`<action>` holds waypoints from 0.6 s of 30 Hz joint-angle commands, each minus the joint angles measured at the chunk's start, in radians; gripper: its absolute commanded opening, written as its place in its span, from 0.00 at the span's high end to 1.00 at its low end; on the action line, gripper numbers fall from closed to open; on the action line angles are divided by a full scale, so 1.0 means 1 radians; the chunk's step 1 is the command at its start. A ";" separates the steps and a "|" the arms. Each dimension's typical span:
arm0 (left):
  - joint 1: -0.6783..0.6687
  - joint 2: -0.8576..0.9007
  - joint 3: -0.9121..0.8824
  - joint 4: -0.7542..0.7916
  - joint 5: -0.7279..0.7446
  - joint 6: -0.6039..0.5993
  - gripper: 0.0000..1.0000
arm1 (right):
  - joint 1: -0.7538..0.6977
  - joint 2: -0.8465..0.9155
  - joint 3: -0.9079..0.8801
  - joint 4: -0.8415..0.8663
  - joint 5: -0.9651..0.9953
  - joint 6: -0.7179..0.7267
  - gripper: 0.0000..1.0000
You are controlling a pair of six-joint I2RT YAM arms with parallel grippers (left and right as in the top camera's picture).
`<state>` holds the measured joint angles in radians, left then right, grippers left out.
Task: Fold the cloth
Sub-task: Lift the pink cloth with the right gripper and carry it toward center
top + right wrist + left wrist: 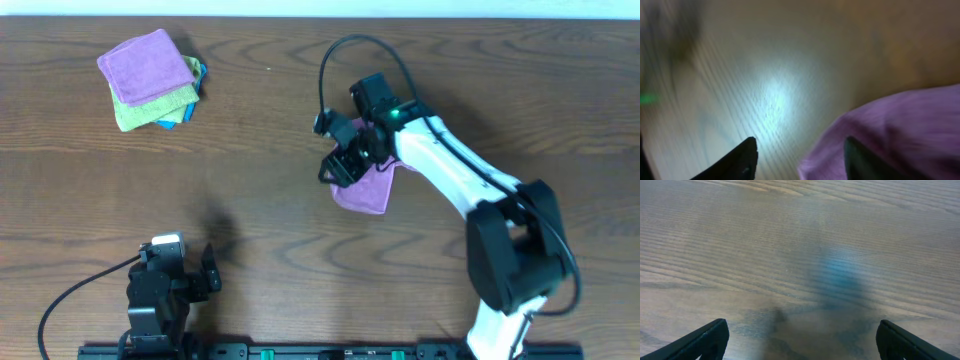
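A purple cloth (368, 190) lies on the wooden table near the middle, partly under my right arm. My right gripper (345, 163) hovers over its left edge with the fingers apart. In the right wrist view the gripper (800, 155) is open, and the blurred purple cloth (895, 135) fills the lower right, its edge between the two fingertips. My left gripper (205, 268) rests near the table's front edge, far from the cloth. In the left wrist view it (801, 340) is open over bare wood.
A stack of folded cloths (152, 78), purple on top over green and blue ones, sits at the back left of the table (260, 200). A black cable (345, 50) loops above the right arm.
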<state>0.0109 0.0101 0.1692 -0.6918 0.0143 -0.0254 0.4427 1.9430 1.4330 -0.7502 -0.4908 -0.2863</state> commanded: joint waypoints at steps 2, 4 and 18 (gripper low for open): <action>-0.005 -0.006 -0.010 -0.014 -0.018 0.003 0.05 | -0.004 -0.047 0.013 0.013 0.102 0.164 0.36; -0.005 -0.006 -0.010 -0.014 -0.018 0.004 0.05 | -0.008 -0.047 0.013 0.006 0.102 0.213 0.36; -0.005 -0.006 -0.010 -0.014 -0.018 0.003 0.05 | -0.012 -0.047 -0.098 -0.056 0.154 0.387 0.39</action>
<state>0.0109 0.0101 0.1692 -0.6918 0.0143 -0.0254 0.4377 1.8973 1.3788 -0.8135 -0.3538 0.0612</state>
